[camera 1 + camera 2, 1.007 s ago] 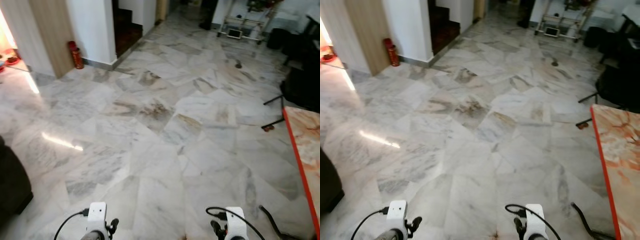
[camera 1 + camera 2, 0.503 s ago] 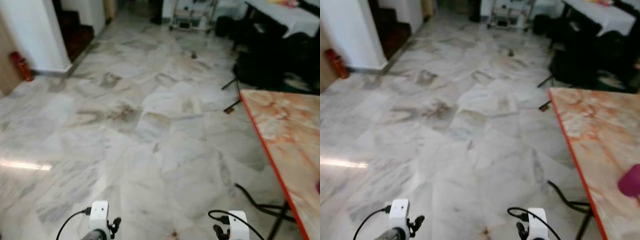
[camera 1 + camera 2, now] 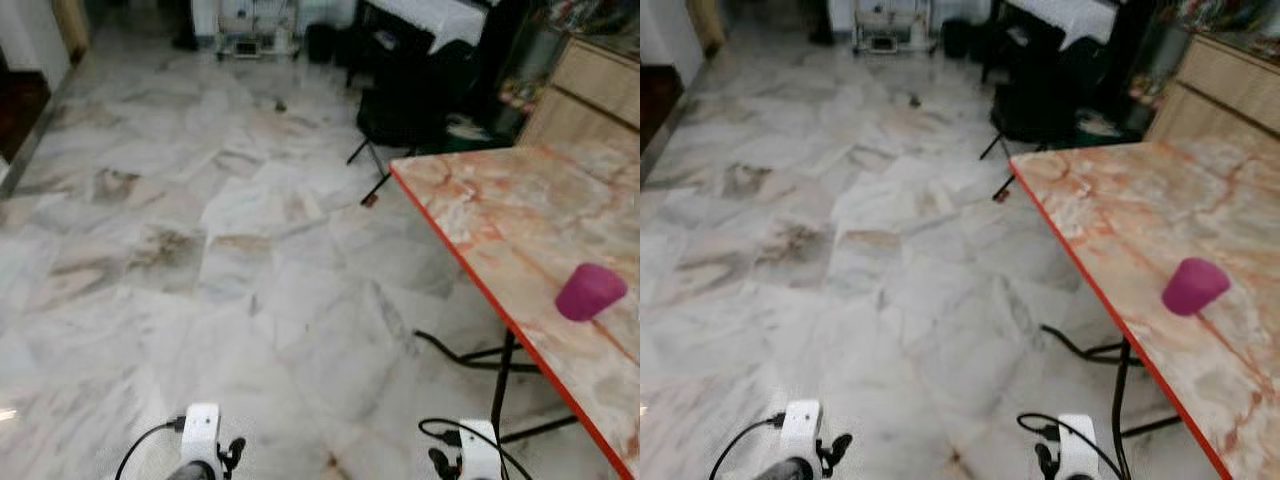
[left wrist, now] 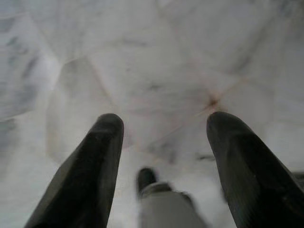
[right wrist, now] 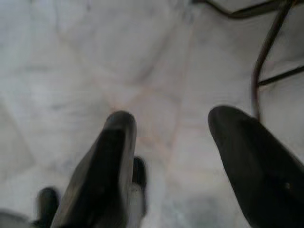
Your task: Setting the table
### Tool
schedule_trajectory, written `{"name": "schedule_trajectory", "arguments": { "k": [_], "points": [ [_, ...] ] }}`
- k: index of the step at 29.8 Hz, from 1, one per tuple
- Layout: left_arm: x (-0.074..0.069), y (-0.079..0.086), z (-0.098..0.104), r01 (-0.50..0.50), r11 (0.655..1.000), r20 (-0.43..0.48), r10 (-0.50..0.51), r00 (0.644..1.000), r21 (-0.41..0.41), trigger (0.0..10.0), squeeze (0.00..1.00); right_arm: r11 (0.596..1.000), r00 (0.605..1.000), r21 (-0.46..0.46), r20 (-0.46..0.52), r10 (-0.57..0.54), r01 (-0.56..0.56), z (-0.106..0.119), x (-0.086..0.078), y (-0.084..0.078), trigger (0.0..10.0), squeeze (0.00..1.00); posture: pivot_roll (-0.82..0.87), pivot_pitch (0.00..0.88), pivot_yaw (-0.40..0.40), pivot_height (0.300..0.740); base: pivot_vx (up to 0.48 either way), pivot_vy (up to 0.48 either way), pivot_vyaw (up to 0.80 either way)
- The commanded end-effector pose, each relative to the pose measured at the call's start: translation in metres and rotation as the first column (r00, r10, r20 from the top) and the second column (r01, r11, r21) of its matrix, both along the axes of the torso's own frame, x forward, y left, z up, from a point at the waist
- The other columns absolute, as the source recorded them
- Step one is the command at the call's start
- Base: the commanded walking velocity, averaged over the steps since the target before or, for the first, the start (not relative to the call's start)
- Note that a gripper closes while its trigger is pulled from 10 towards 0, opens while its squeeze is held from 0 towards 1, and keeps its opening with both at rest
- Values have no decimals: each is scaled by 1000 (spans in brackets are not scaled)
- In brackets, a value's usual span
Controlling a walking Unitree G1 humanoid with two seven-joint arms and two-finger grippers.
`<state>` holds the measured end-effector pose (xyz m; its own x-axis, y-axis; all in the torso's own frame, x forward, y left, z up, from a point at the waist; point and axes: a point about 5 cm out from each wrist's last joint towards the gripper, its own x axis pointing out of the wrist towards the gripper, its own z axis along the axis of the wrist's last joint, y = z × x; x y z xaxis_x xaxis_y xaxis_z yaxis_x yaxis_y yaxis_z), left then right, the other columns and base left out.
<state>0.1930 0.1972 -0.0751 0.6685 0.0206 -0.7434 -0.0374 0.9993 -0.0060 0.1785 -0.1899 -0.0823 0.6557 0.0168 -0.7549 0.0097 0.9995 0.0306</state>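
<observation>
A marble-patterned table with a red edge stands on my right. An upright magenta cup rests on it, also seen as the cup in the right eye view. Both arms hang low at the bottom of the eye views. My left gripper is open over bare marble floor, nothing between its fingers. My right gripper is open too, above the floor near the table's black legs.
Grey marble floor spreads ahead and to the left. Black chairs and a white-covered table stand at the back. A wooden cabinet sits at the far right. Black table legs reach the floor near my right arm.
The view has swung to the right: the white wall and red extinguisher left the picture, and the table with the magenta cup came well into view. Both grippers hang as before.
</observation>
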Motion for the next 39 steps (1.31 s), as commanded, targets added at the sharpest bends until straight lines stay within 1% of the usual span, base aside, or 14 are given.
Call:
{"name": "schedule_trajectory", "arguments": {
  "k": [1,9,14,17,28,33,39],
  "points": [
    [4,-6,1,7,1000,5,-7,1000,-14,10000,0,1000,1000,-16,-13,-16,16,-1,-5,-8,10000,0,-4,0,-35,740,0,469,-781],
    [3,-7,1,12,1000,6,-12,1000,-14,10000,0,1000,1000,-15,-12,-18,17,-1,-5,-8,10000,0,-5,0,-36,740,0,34,-779],
    [3,-5,1,6,1000,4,-6,1000,-13,10000,0,1000,1000,-13,-12,-18,18,-1,-5,-8,10000,0,-3,0,-33,740,0,397,-780],
    [3,-5,1,18,1000,8,-18,1000,-6,10000,0,1000,1000,-13,-12,-17,17,-1,-5,-8,10000,0,-3,0,-33,740,0,0,-781],
    [3,-4,1,12,1000,8,-12,1000,3,10000,0,1000,1000,-12,-13,-21,21,-1,-6,-8,10000,0,-3,0,-31,740,0,0,-781],
    [1,-3,0,12,1000,9,-13,1000,12,10000,0,1000,1000,-14,-22,-20,20,-3,-8,-8,10000,0,-7,0,-31,740,0,0,-781],
    [4,-1,2,15,1000,19,-15,1000,14,10000,0,1000,1000,-24,-30,-8,7,-4,-11,-8,10000,0,11,0,-21,740,0,0,-781]
  ]
}}
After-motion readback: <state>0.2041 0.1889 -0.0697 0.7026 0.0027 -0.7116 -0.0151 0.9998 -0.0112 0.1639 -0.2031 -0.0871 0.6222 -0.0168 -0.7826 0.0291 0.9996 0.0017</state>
